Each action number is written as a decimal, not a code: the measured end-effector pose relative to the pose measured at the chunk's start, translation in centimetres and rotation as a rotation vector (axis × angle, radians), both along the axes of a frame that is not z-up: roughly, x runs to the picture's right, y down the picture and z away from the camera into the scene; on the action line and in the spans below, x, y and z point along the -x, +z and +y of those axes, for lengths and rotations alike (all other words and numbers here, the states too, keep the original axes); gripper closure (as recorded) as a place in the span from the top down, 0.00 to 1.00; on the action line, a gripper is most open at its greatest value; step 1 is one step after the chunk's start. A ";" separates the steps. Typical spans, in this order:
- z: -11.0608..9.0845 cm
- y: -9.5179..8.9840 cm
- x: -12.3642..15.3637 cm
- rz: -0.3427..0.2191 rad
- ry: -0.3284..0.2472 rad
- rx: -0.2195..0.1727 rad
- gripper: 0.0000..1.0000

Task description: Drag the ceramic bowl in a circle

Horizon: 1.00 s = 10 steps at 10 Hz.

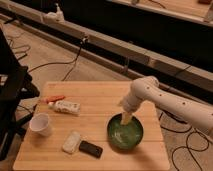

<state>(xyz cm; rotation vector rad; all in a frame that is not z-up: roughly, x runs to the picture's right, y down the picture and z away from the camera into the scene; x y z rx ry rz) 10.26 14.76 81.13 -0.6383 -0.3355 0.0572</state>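
Observation:
The ceramic bowl [125, 134] is wide, shallow and glossy green, and sits on the wooden table [95, 102] near its front right corner. My white arm comes in from the right and bends down over the bowl. My gripper [126, 119] points down at the bowl's far inner side, just inside the rim. Its pale tip appears to reach into the bowl.
A white cup [40, 124] stands at the table's left. A white bottle and a separate orange object lie at the back left. A pale bar [71, 142] and a black phone [91, 149] lie left of the bowl. Cables run over the floor behind.

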 end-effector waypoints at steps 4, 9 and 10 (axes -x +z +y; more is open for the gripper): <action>0.9 1.3 -0.6 0.015 0.001 0.030 0.70; 1.9 4.5 -2.2 0.054 0.010 0.085 0.62; 2.1 5.1 -2.8 0.078 -0.001 0.091 0.52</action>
